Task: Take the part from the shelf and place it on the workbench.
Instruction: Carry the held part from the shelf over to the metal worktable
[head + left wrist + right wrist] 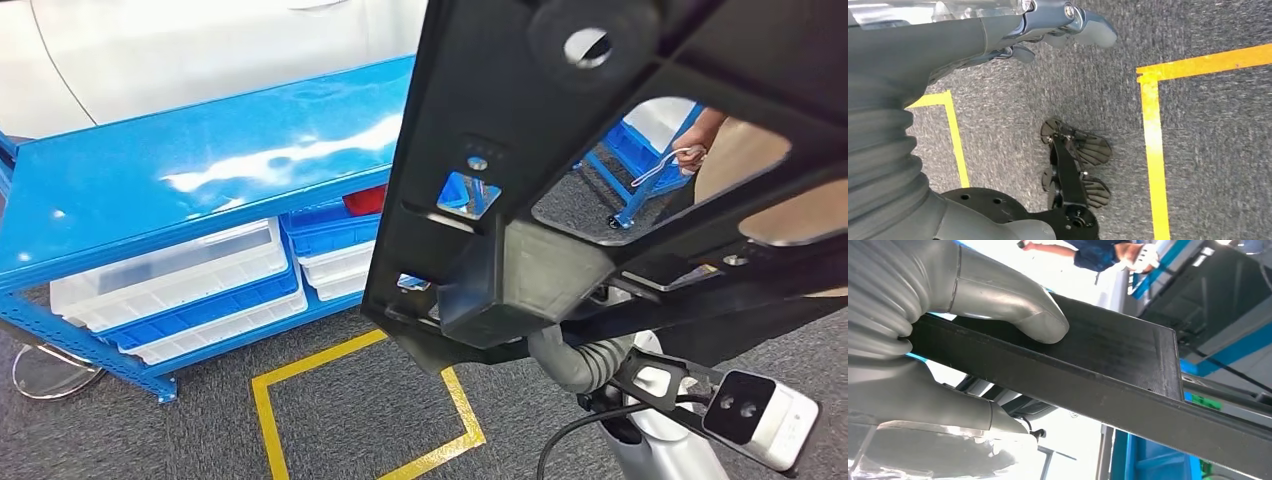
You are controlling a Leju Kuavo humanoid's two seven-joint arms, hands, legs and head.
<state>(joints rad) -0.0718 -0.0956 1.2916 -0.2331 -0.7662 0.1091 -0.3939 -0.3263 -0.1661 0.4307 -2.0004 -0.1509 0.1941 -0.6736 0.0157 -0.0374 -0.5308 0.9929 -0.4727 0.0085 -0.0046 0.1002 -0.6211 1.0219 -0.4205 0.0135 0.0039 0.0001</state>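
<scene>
A large black plastic part (600, 180) with cut-out openings is held up close in front of me and covers the right half of the head view. My right hand (948, 340) grips one edge of the black part (1108, 370), its thumb (1018, 310) pressed on one face and the other fingers on the opposite face. In the head view my right wrist (590, 360) reaches up under the part. My left hand (1048, 30) hangs over the grey carpet, holding nothing. The blue workbench (200, 170) stands to the left, its glossy top bare.
White and blue bins (180, 280) fill the level under the bench top. A yellow tape square (360, 410) marks the carpet in front of it. A person's hand (700, 135) with a white cord shows through a cut-out, near a blue frame (640, 160). A white car body (200, 50) stands behind.
</scene>
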